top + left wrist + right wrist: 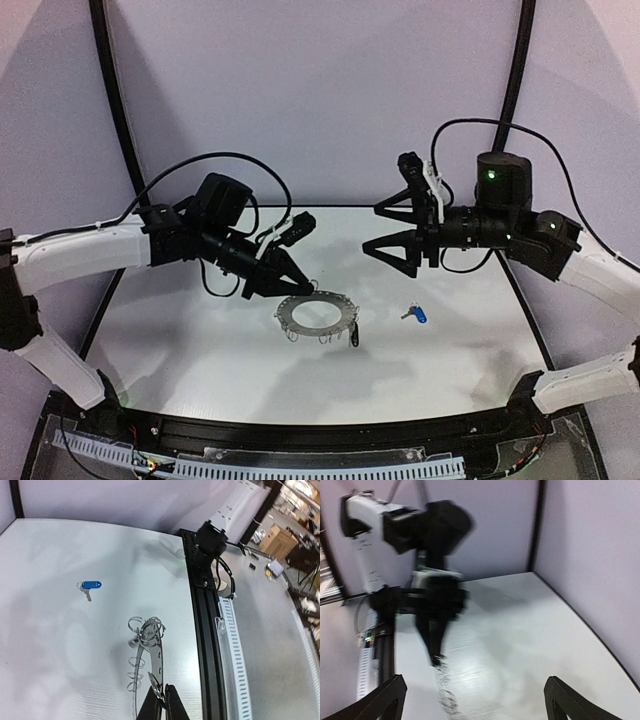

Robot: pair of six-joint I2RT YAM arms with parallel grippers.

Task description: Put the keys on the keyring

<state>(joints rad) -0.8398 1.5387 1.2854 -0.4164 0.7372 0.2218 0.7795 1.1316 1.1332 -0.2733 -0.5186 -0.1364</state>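
Left wrist view had the keyring (149, 650), stiff, slick-looking metal, pinched at its rim in the closed left gripper (161, 702). The blue-tagged key (91, 585), likely light and best taken by its tag, lay well beyond it on the counter (50, 655). Opposite, the right gripper (392, 228) gaped wide, empty.

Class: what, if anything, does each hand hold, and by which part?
The left hand pinches the keyring at its rim; the right hand is open, holding nothing.

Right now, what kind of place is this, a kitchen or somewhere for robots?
Probably a robot lab or workshop. A white table sits inside plain lilac walls, a black metal rail with a white cable duct runs along its edge, and cardboard boxes stand on the floor beyond it.
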